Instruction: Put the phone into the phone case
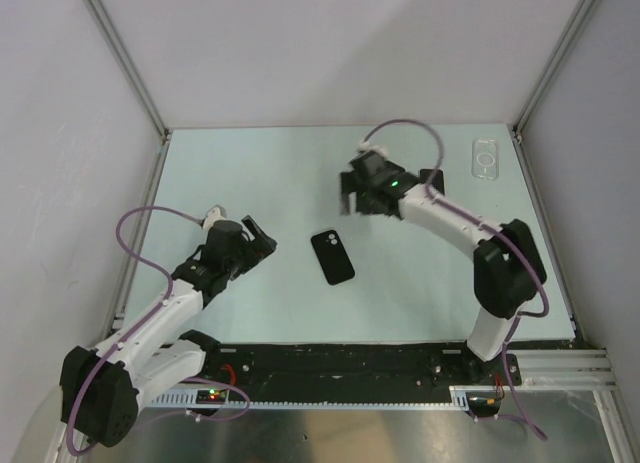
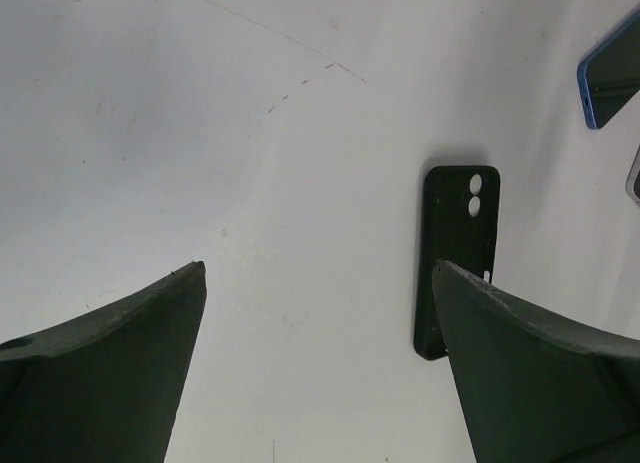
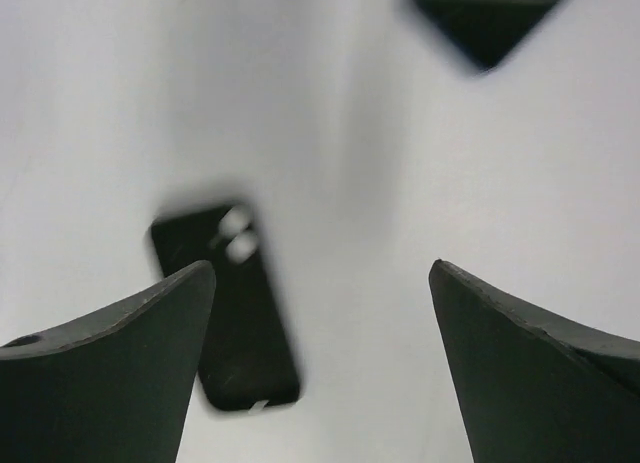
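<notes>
Progress reads as nil from my console: the black phone case lies flat and empty on the pale table, back up with its 2 camera holes showing, and nothing has hold of it. Nearest me, the left gripper hangs over the table near the black case's left side. Its 2 fingers are spread wide with only bare surface between them; the black case shows beside the right-hand finger, not between the 2. Just beyond the black case, the right gripper hovers with its jaws equally wide and empty, though that view is blurred. Farthest off, the clear phone case lies in the far right corner, well apart from the black case and grippers. I judge that pickup, carry and seating are all left to do.
</notes>
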Motion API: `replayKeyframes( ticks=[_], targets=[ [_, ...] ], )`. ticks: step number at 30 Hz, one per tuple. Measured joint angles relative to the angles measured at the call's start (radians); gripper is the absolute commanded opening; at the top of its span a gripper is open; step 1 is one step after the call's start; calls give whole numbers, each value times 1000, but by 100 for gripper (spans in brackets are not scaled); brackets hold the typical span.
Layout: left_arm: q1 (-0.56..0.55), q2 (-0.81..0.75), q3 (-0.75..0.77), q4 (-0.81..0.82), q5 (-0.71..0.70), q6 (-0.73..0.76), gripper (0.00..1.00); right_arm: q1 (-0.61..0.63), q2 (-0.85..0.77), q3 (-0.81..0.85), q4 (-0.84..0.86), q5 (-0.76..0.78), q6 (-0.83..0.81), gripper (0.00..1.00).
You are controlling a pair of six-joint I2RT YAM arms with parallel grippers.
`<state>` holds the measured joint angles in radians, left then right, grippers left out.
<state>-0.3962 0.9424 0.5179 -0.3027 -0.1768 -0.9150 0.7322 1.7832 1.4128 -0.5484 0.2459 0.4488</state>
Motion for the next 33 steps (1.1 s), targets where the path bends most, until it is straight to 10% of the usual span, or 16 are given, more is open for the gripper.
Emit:
replayKeyframes(
  ticks=[10, 33],
  targets=[
    [0, -39, 0, 0, 79, 8, 98, -451, 100, 90, 19, 24, -99, 97],
    [14, -68, 32, 0, 195, 7, 98, -623, 352, 222, -45, -92, -235, 99]
  ],
)
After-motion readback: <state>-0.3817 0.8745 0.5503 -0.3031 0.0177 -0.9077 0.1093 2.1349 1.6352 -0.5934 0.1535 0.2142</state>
